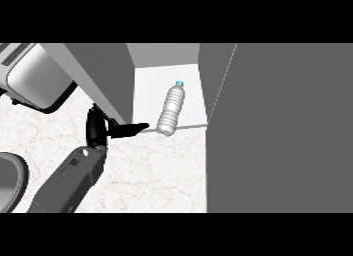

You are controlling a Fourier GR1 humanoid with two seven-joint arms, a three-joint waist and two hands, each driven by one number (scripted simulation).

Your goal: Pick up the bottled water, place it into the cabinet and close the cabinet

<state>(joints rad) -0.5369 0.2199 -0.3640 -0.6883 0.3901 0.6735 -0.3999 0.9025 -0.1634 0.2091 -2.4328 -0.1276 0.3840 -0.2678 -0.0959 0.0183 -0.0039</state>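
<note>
The left robot hand [105,129] is spread: fingers straight and pointing to 12 o'clock, thumb held out to 3 o'clock, nothing in its hold. It sits over the pale marble worktop [157,170], just beside the lower edge of the open grey cabinet door [98,75]. The right robot hand is not visible.

At 2 o'clock from the hand, the clear plastic water bottle with a blue cap [171,107] rests inside the grey cabinet [282,125], on its white shelf floor [149,90], base near the front lip. The thumb tip is near that base — contact cannot be confirmed.

Handling: the bottle is judged light, smooth-walled and somewhat yielding. Take hold at mid-body, not at the cap. Placement appears done — the door is not yet closed.

A silver toaster [31,75] lies at 10 o'clock.
</note>
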